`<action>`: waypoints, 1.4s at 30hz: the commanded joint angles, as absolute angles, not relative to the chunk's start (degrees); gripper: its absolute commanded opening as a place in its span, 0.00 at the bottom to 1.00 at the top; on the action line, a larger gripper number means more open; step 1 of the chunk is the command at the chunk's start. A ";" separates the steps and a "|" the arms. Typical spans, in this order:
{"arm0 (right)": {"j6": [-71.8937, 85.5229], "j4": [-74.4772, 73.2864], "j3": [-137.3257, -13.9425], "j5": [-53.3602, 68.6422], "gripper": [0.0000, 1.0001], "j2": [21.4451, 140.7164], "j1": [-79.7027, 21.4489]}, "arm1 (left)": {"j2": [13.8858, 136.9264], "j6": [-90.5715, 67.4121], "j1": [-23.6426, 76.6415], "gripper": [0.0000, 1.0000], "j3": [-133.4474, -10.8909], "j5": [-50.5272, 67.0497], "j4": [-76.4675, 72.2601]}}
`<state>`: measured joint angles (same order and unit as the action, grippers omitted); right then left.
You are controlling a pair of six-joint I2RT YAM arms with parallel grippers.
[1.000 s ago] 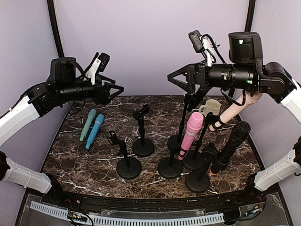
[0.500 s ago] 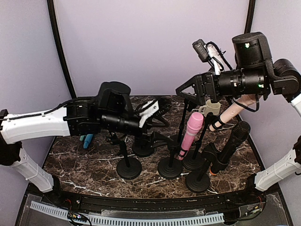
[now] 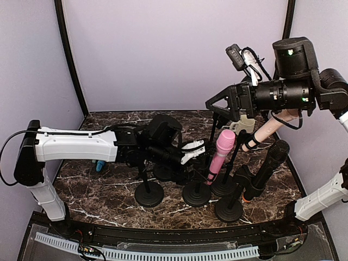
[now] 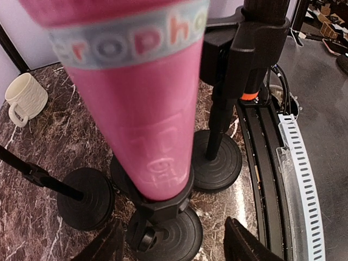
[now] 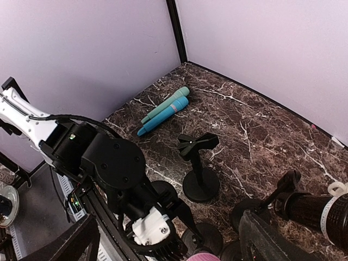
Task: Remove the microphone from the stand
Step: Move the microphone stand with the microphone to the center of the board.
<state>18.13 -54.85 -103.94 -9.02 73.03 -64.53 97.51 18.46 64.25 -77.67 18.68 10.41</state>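
Pink microphone: tilted, seated in the clip of its stand, right of table centre.
Left gripper: jaws apart, low by the clip, the microphone's body close in front of them (it fills your wrist view); no grip on it.
Right gripper: jaws wide, holding nothing, raised above the stands.
Neighbours: black microphone on its own stand, near; two blue-green microphones lying flat, well apart to your left.
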 commanded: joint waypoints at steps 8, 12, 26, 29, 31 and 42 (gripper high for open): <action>17.06 -48.98 -102.02 -7.39 0.90 70.85 -65.01 | 101.16 21.20 62.33 0.63 -79.33 19.71 9.87; 16.96 -48.31 -101.61 -7.23 0.90 70.71 -65.04 | 102.05 22.04 62.06 0.60 -79.56 18.91 10.12; 16.54 -47.02 -101.29 -6.92 0.90 70.77 -65.04 | 103.42 23.98 61.96 0.53 -79.80 16.13 10.02; 16.54 -46.70 -101.05 -7.20 0.90 70.54 -65.04 | 103.53 24.24 61.98 0.46 -79.85 16.00 9.94; 16.53 -46.51 -101.05 -7.25 0.90 70.58 -65.04 | 103.47 24.32 61.97 0.41 -79.81 15.73 9.93; 16.20 -46.48 -100.99 -8.03 0.90 70.73 -65.04 | 99.04 24.15 61.99 0.21 -75.90 12.91 8.43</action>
<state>16.69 -49.23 -101.36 -7.35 71.61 -64.60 103.20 23.75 62.13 -77.91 15.03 9.78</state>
